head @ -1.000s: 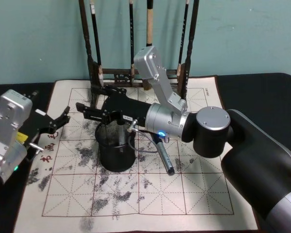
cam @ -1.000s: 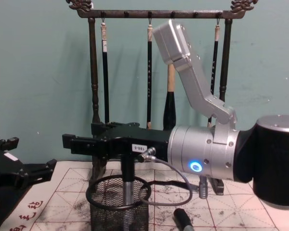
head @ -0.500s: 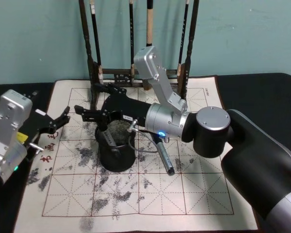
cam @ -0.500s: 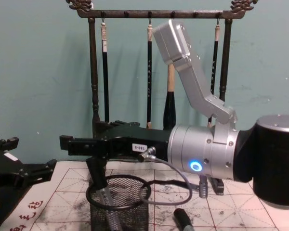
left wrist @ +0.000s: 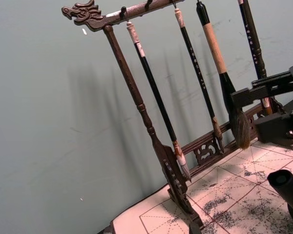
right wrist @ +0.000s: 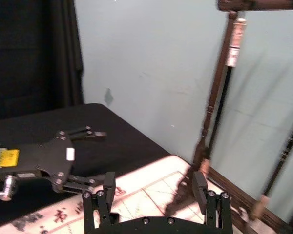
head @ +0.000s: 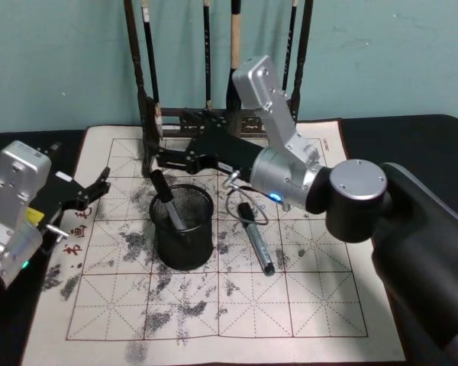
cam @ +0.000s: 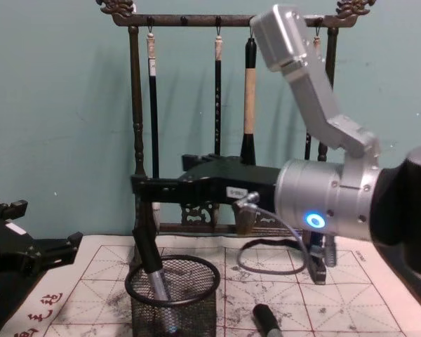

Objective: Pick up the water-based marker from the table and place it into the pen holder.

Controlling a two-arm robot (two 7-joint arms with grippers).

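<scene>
Right pincer (head: pixel 162 157) hangs wide open and empty, farther back than the open, parked left pincer (head: pixel 94 189) at the mat's (head: pixel 290 305) left edge, over the pen holder (head: pixel 182 252) in front, where the water-based marker (head: pixel 165 198) stands, leaning up and back toward those fingertips.

Inked mat (head: pixel 214 305) on the table (head: pixel 412 133) bears pen holder (head: pixel 183 238), loose pen (head: pixel 257 240), brush rack (head: pixel 147 141)

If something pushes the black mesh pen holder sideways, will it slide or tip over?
It would probably slide: the pen holder looks squat and stands flat on the mat. Its open mesh suggests little weight, so even a light push may move it. The marker leaning inside may shift.
</scene>
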